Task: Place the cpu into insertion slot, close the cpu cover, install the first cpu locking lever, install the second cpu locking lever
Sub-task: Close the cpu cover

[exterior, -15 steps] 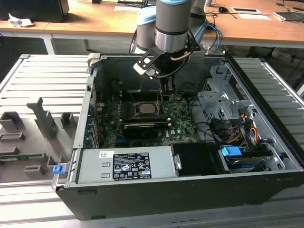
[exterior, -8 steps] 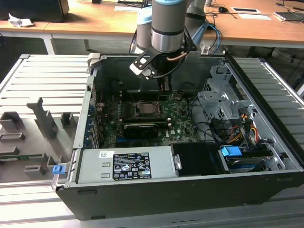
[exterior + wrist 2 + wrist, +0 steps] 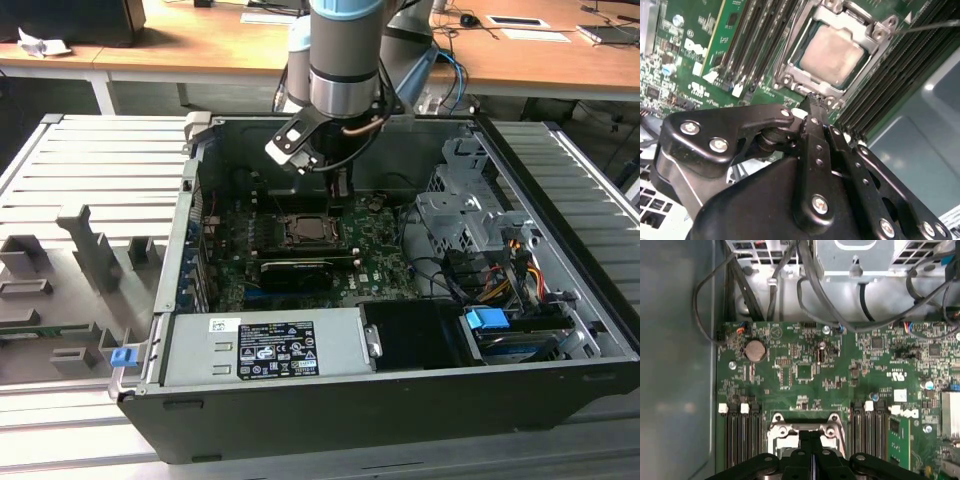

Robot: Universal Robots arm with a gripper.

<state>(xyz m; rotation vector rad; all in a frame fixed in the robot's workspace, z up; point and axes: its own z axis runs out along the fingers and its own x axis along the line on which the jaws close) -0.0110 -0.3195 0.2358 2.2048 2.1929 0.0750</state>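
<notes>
The cpu (image 3: 832,52), a pale grey square, lies in the insertion slot (image 3: 285,232) on the green board. The silver cpu cover (image 3: 879,45) lies flat around it, framing its top. From the socket's corner a thin metal lever rod (image 3: 930,25) sticks out over the memory slots. My gripper (image 3: 812,100) is shut with nothing between its black fingers (image 3: 805,452). It hangs just above the socket's edge, with the tips over the cover's rim. In the exterior view the gripper (image 3: 340,185) is inside the open case, a little behind the socket.
Black memory slots (image 3: 755,45) flank the socket on both sides. A long black card (image 3: 295,270) lies in front of it, then the grey power supply (image 3: 265,345). A metal drive cage (image 3: 460,220) and cables (image 3: 805,275) crowd the exterior view's right. Case walls (image 3: 190,200) enclose everything.
</notes>
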